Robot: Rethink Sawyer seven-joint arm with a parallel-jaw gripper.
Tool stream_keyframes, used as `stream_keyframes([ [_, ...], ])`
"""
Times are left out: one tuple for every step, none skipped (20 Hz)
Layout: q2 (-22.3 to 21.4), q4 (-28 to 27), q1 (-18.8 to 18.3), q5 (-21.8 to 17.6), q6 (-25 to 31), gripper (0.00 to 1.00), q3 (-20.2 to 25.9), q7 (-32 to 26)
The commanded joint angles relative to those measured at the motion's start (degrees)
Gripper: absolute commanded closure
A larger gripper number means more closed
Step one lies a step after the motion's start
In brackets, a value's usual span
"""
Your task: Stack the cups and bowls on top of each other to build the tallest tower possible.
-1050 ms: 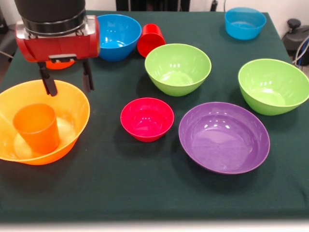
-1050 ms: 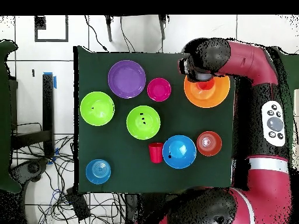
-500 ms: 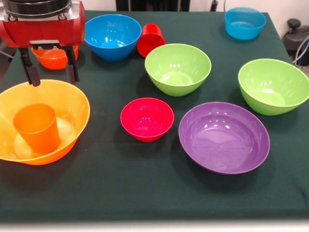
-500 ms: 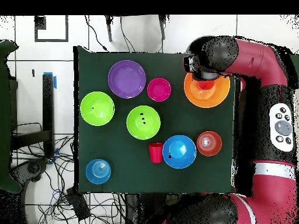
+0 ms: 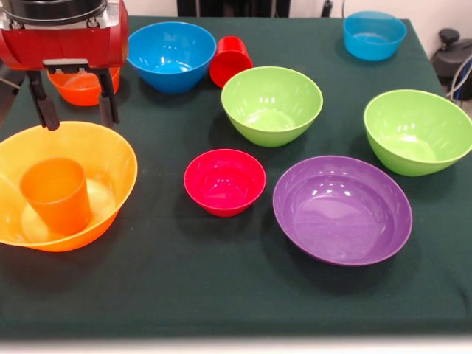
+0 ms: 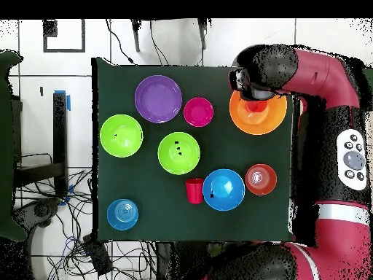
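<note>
Hovering above the near rim of the big orange bowl [image 5: 110,158], the gripper [image 5: 72,110] has its two dark fingers [image 5: 108,103] spread apart with nothing between them. An orange cup [image 5: 56,194] stands upright inside that bowl, a little tilted perhaps, though the angle makes that hard to judge. Together they make the start of the tower, two pieces so far.

Just beside the big bowl on the green cloth [image 5: 221,287] sits the small crimson bowl [image 5: 224,181], on its own and right way up. Next to it lies the wide purple bowl [image 5: 342,209]. Behind those are two lime green bowls, one near the middle [image 5: 271,104] and one toward the edge [image 5: 417,130]. A blue bowl [image 5: 172,54] stands farther back with the red cup [image 5: 230,60] lying on its side against it. A second blue bowl [image 5: 374,34] sits alone in the far corner. Behind the gripper's fingers the small orange bowl [image 5: 80,87] is partly hidden.

From overhead, the red arm [image 6: 320,73] bends over the big orange bowl [image 6: 273,120] at the table's corner.
</note>
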Motion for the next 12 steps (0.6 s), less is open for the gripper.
stream_keyframes([
  [0.2,3.5,1.6,-0.7,-2.4,0.00,0.7,-1.9],
  [0.3,3.5,1.7,-0.7,-2.4,0.00,0.7,-2.0],
  [0.3,3.4,1.8,-0.7,-2.3,0.00,0.8,-2.1],
  [0.4,3.4,1.9,-0.7,-2.1,0.00,0.9,-2.5],
  [0.4,3.4,1.9,-0.7,-1.9,0.00,1.2,-3.0],
  [0.4,3.4,1.9,-0.6,-1.9,0.00,1.3,-3.2],
  [0.3,3.5,1.8,-0.6,-2.0,0.00,1.6,-4.0],
  [0.3,3.6,1.8,-0.6,-2.0,0.00,1.7,-4.3],
  [0.4,3.6,1.8,-0.6,-1.9,0.00,1.9,-4.6],
  [0.4,3.6,1.9,-0.7,-2.0,0.00,2.0,-5.1],
  [0.6,3.4,2.0,-0.8,-1.8,0.00,2.3,-6.1],
  [0.7,3.3,2.0,-0.9,-1.7,0.00,2.5,-6.6],
])
